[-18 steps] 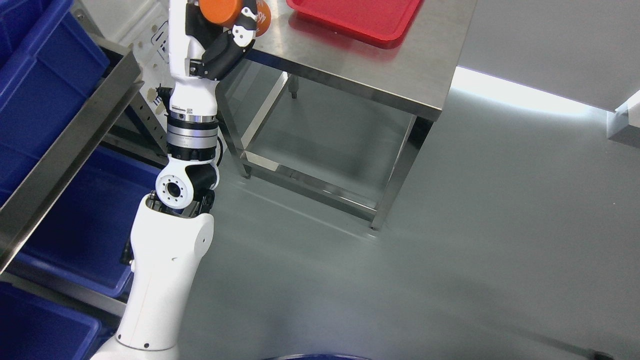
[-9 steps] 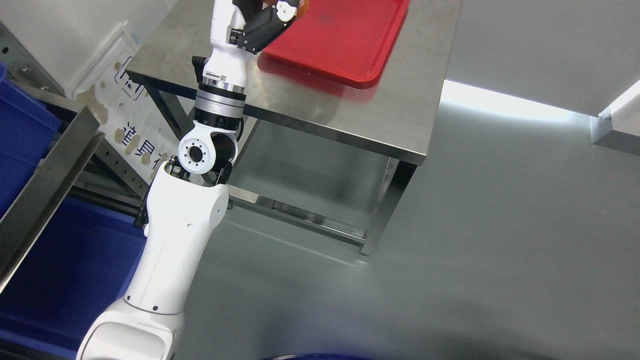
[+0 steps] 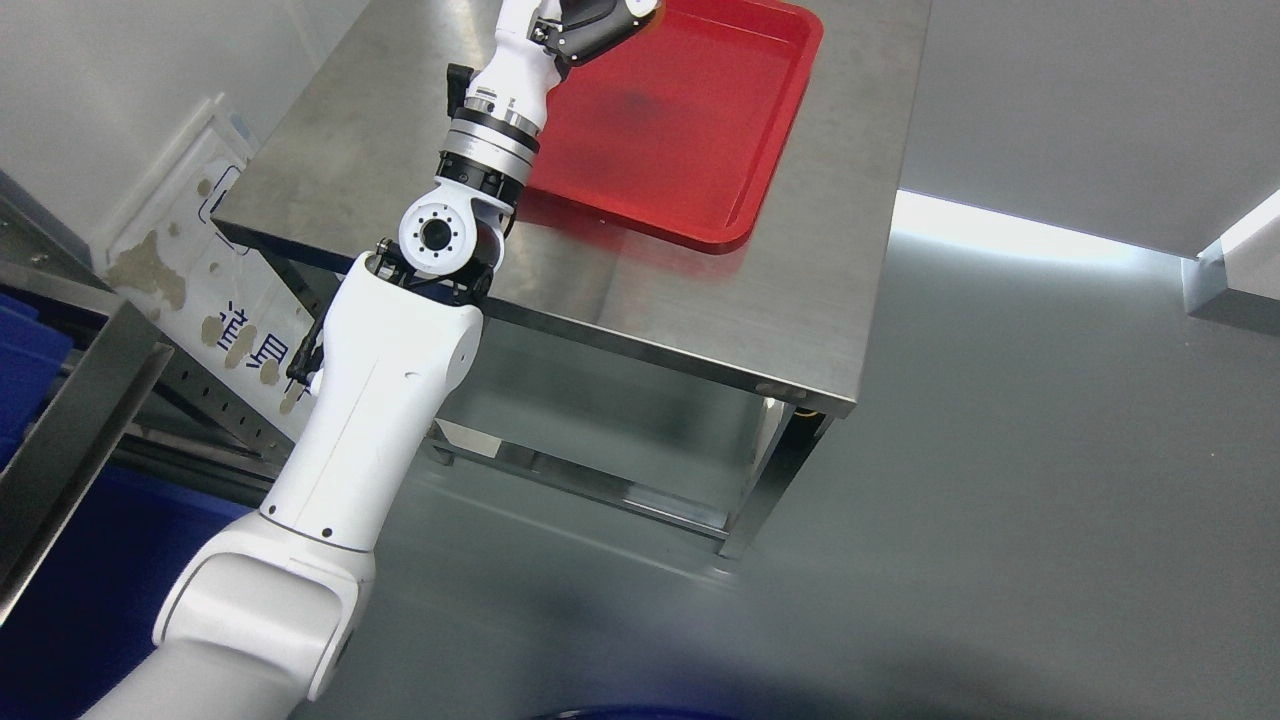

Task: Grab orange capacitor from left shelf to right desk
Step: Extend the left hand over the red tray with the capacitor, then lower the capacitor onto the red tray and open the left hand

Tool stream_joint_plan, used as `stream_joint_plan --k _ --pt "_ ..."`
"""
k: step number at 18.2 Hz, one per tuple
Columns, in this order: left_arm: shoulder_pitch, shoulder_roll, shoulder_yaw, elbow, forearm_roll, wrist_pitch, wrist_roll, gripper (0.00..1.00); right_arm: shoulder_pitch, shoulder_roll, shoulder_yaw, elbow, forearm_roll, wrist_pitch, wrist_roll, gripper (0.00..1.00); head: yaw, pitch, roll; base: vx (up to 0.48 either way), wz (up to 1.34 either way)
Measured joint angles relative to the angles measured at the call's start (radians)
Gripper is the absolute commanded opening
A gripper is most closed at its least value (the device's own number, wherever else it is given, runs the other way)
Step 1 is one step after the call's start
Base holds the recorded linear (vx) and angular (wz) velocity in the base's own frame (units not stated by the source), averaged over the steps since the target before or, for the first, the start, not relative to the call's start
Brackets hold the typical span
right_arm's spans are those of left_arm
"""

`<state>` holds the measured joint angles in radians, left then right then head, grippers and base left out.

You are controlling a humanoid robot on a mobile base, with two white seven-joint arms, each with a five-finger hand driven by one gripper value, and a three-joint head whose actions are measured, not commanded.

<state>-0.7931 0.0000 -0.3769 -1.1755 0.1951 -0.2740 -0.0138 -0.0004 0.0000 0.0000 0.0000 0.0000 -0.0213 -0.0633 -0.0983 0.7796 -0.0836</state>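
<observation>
The steel desk (image 3: 640,300) fills the middle, a red tray (image 3: 690,130) on its far part, blue bins (image 3: 40,350) and shelf rail (image 3: 70,440) at left. The left arm reaches over the tray; its hand (image 3: 600,15) is cut by the top edge, so whether it clasps anything cannot be told, and the capacitor is not visible. A release from too high could send it rolling off the tray. Nothing blocks the way.

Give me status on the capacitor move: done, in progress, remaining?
Done: the left arm reaches across the steel desk, away from the shelf. In hand: the left hand is above the red tray, mostly cut off by the frame top; capacitor not visible. Left: set it down, release.
</observation>
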Motion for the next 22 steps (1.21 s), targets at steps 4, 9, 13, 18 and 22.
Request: stream_joint_plan --k 4,9,13,18,22 --pt "-0.034 0.000 -0.040 0.110 -0.004 0.014 0.001 0.04 0.000 0.000 0.000 0.000 0.000 0.000 0.000 1.00 0.0000 0.000 0.000 0.141 0.00" --pt "-0.053 0.000 -0.075 0.208 -0.006 0.044 0.001 0.12 0.000 0.000 0.000 0.000 0.000 0.000 0.000 1.00 0.0000 0.000 0.000 0.085 0.00" --pt "-0.059 0.000 -0.098 0.260 -0.006 0.063 0.002 0.30 0.001 0.000 0.000 0.000 0.000 0.000 0.000 1.00 0.0000 0.000 0.000 0.017 -0.03" --pt "-0.065 0.000 -0.112 0.298 -0.003 0.090 0.002 0.68 0.001 0.000 0.000 0.000 0.000 0.000 0.000 1.00 0.0000 0.000 0.000 -0.007 0.00" --pt "-0.088 0.000 -0.096 0.309 -0.001 0.124 0.002 0.99 0.001 0.000 0.000 0.000 0.000 0.000 0.000 1.00 0.0000 0.000 0.000 0.000 0.00"
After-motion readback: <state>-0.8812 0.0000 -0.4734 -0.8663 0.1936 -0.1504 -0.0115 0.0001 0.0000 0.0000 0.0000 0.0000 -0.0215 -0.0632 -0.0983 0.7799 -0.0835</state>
